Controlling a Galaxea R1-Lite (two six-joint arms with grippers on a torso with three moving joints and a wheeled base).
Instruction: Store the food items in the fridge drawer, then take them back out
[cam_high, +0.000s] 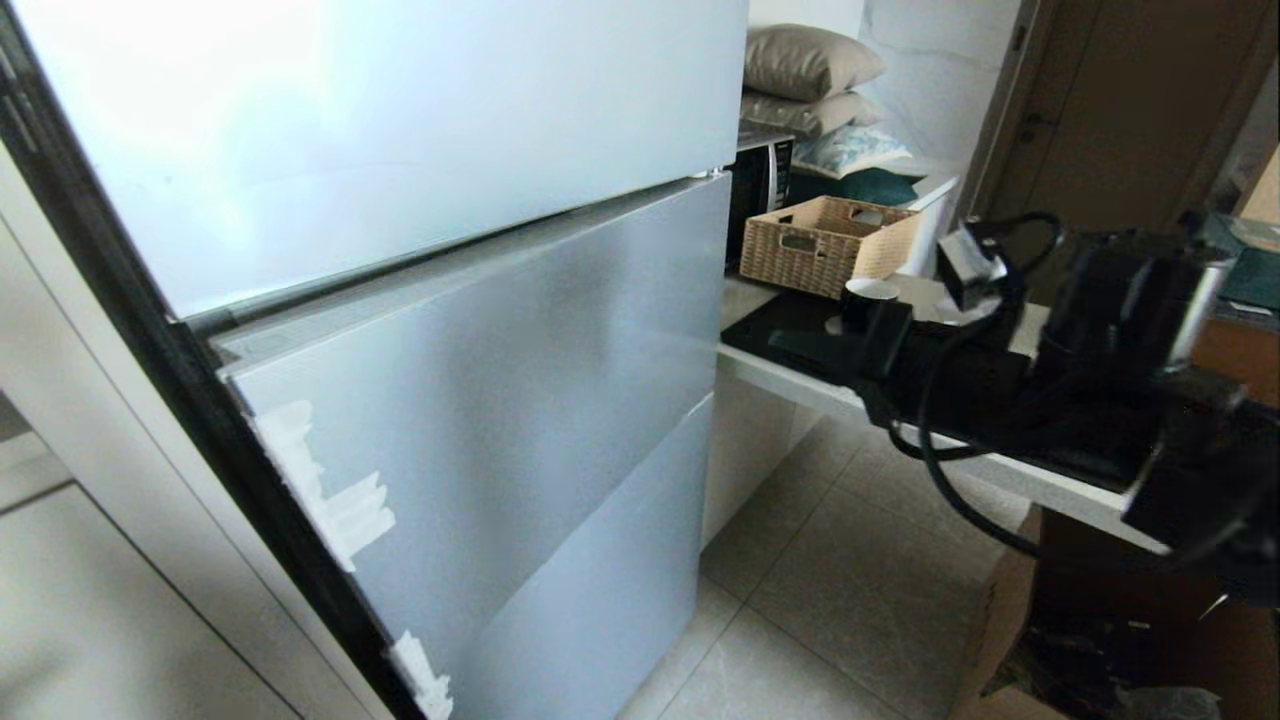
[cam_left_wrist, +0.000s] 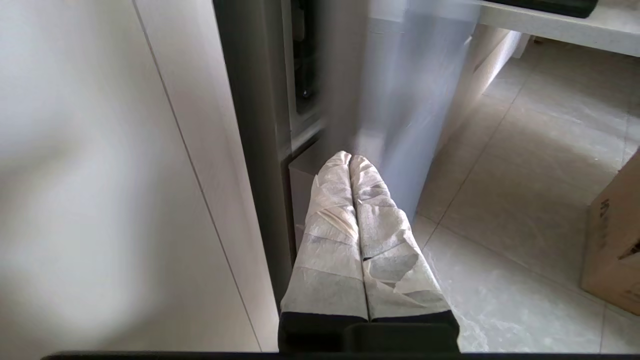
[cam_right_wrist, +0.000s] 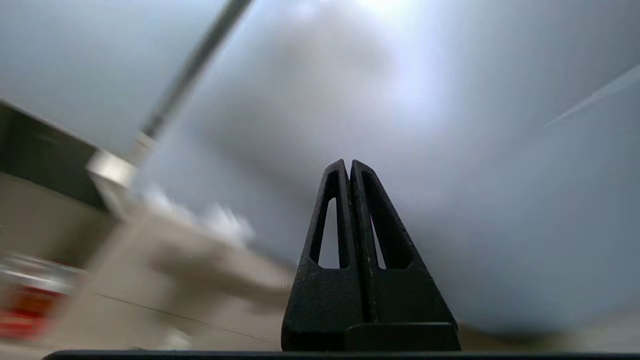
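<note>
Right gripper (cam_right_wrist: 350, 165) | fingers pressed together, empty, facing fridge front panel (cam_high: 480, 400) at 9 o'clock, likely to push it shut | left gripper (cam_left_wrist: 350, 159) | closed, empty, parked | fridge drawer, food items | unseen, presumably behind panels

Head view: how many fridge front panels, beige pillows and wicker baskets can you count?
fridge front panels: 3
beige pillows: 2
wicker basket: 1
Total: 6
</note>
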